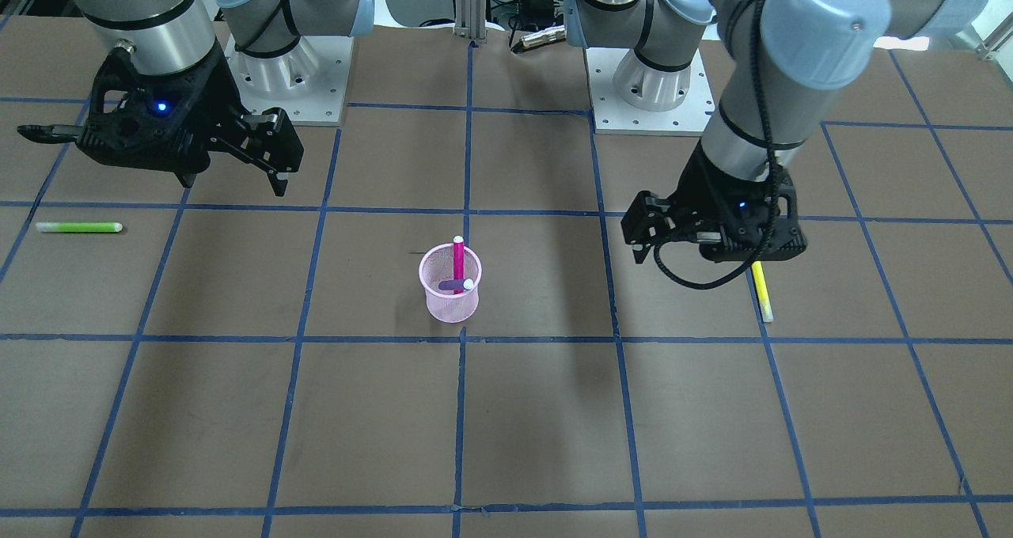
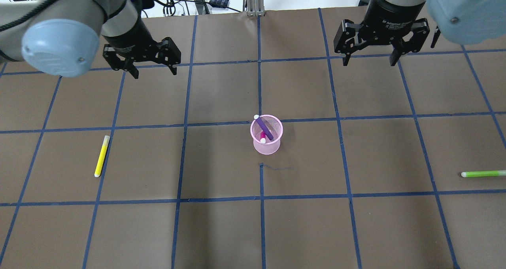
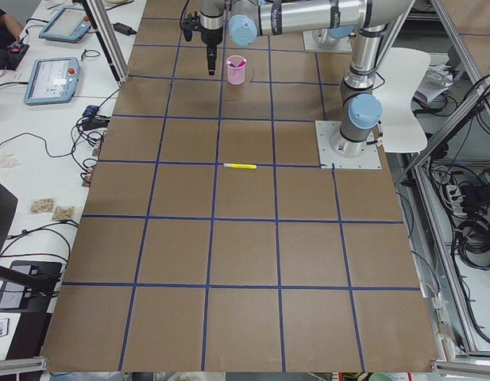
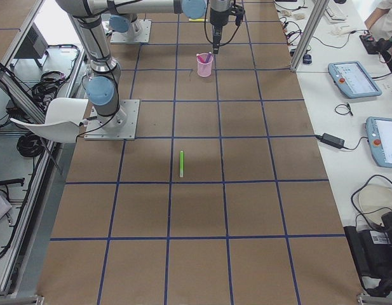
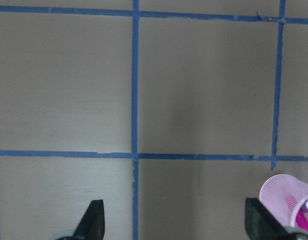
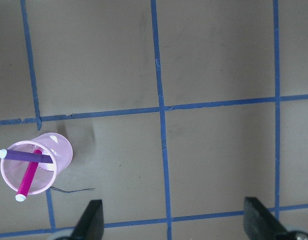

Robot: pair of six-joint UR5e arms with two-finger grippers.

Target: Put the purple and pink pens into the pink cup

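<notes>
The pink mesh cup (image 2: 267,145) stands upright near the table's middle; it also shows in the front view (image 1: 449,304). The purple pen (image 2: 264,128) and the pink pen (image 1: 458,259) both stand inside it and lean on its rim. In the right wrist view the cup (image 6: 62,148) holds the crossed purple pen (image 6: 26,156) and pink pen (image 6: 29,177). My left gripper (image 2: 155,72) is open and empty, far back left of the cup. My right gripper (image 2: 369,61) is open and empty, far back right. The cup's edge (image 5: 283,192) shows in the left wrist view.
A yellow pen (image 2: 101,156) lies on the table at the left, below my left arm. A green pen (image 2: 483,174) lies near the right edge. Blue tape lines grid the brown table. Both arm bases stand at the back.
</notes>
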